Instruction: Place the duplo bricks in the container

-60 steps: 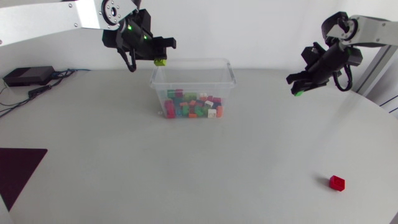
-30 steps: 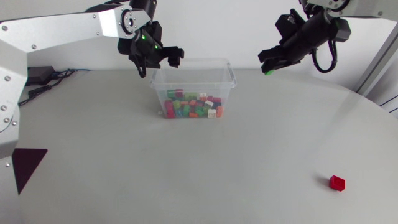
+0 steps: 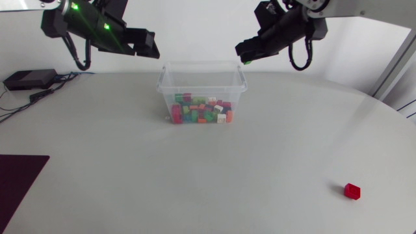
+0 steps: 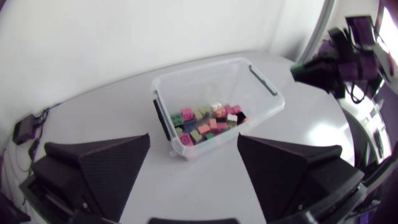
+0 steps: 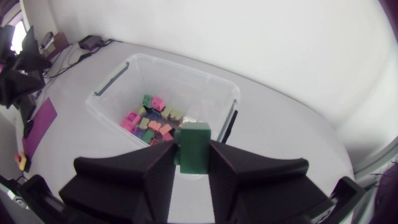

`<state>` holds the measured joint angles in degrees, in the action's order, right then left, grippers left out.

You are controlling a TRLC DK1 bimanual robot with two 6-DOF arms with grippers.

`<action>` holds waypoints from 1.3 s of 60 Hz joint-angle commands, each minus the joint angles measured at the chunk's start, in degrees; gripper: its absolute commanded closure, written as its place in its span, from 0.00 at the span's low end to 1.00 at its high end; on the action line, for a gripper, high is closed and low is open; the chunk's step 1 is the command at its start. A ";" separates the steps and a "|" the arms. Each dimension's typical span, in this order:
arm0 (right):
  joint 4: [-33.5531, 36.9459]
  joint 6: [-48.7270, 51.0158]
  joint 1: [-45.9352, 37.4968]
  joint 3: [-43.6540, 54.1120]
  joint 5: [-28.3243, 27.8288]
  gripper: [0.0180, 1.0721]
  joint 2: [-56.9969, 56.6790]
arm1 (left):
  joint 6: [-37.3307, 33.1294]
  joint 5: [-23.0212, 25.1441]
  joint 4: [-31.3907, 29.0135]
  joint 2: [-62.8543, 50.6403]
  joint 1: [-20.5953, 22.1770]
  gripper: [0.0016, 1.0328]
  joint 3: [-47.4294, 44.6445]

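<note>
A clear plastic container (image 3: pixel 201 65) stands at the table's back middle, holding several coloured duplo bricks (image 3: pixel 201 110). My left gripper (image 3: pixel 148 47) hangs high to the left of the container, open and empty. In the left wrist view its fingers (image 4: pixel 99 168) spread wide above the container (image 4: pixel 205 67). My right gripper (image 3: pixel 246 56) hovers at the container's right rear corner, shut on a green brick (image 3: pixel 247 62). The right wrist view shows the green brick (image 5: pixel 193 146) clamped between the fingers above the container (image 5: pixel 180 65). A red brick (image 3: pixel 351 190) lies alone at the front right.
A black box (image 3: pixel 29 78) with cables sits at the back left. A dark maroon mat (image 3: pixel 19 172) lies at the table's left edge. Bare tabletop stretches between the container and the red brick.
My left gripper opened over the container, its yellow-green brick is gone from it, and it pulled away to the left. My right arm carried the green brick leftward to the container's right rear corner.
</note>
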<state>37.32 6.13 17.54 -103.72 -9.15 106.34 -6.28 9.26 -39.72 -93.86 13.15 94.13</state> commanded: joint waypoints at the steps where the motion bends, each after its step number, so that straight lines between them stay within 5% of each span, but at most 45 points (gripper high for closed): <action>1: -2.16 -1.38 1.27 -0.25 0.27 0.77 2.38 | -6.11 1.55 -1.14 3.16 -0.40 0.05 -6.85; 35: -12.01 -0.59 4.61 -0.96 3.43 0.73 11.34 | -19.29 3.66 -10.20 10.81 -1.11 0.05 -25.84; 47: -12.80 -0.77 5.31 -0.25 5.98 0.05 10.99 | -19.91 1.99 -18.46 11.42 1.62 0.05 -27.59; 58: -13.77 -1.38 4.17 2.30 5.98 0.04 6.24 | -17.45 -4.42 -22.15 11.42 6.98 0.05 -32.08; 78: -13.77 -2.88 2.85 9.15 5.81 0.05 -2.02 | -11.29 -4.33 -32.87 10.81 13.13 0.09 -35.94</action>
<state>23.94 4.86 20.75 -97.32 -3.57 106.67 -20.34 5.04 -70.83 -82.91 25.04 60.58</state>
